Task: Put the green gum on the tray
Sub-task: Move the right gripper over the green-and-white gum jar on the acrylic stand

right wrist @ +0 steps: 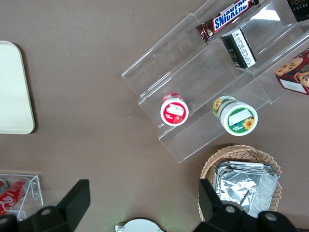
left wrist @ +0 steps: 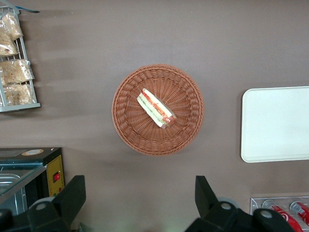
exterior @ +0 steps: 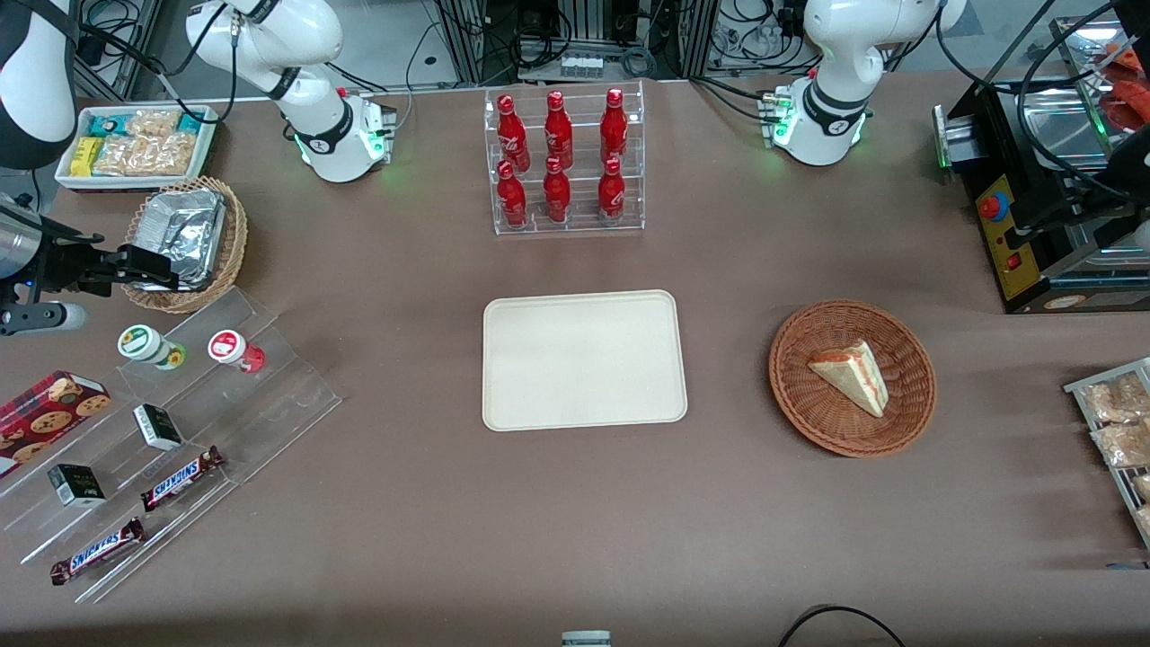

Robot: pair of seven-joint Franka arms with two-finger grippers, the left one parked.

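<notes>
The green gum (exterior: 144,343) is a small white bottle with a green-and-yellow lid label, standing on the top step of a clear acrylic stand (exterior: 225,395) at the working arm's end of the table. It also shows in the right wrist view (right wrist: 239,117). A similar red-labelled bottle (exterior: 229,348) stands beside it. The cream tray (exterior: 584,359) lies bare at the table's middle. My gripper (exterior: 144,268) hangs open and empty high above the table, over the foil-filled wicker basket, a little farther from the front camera than the green gum. Its fingers (right wrist: 72,203) stand wide apart.
The stand also holds Snickers bars (exterior: 180,476), small black boxes (exterior: 158,426) and a cookie box (exterior: 49,409). A wicker basket with foil (exterior: 184,238), a white snack bin (exterior: 135,144), a cola bottle rack (exterior: 566,162) and a sandwich basket (exterior: 852,377) stand around the tray.
</notes>
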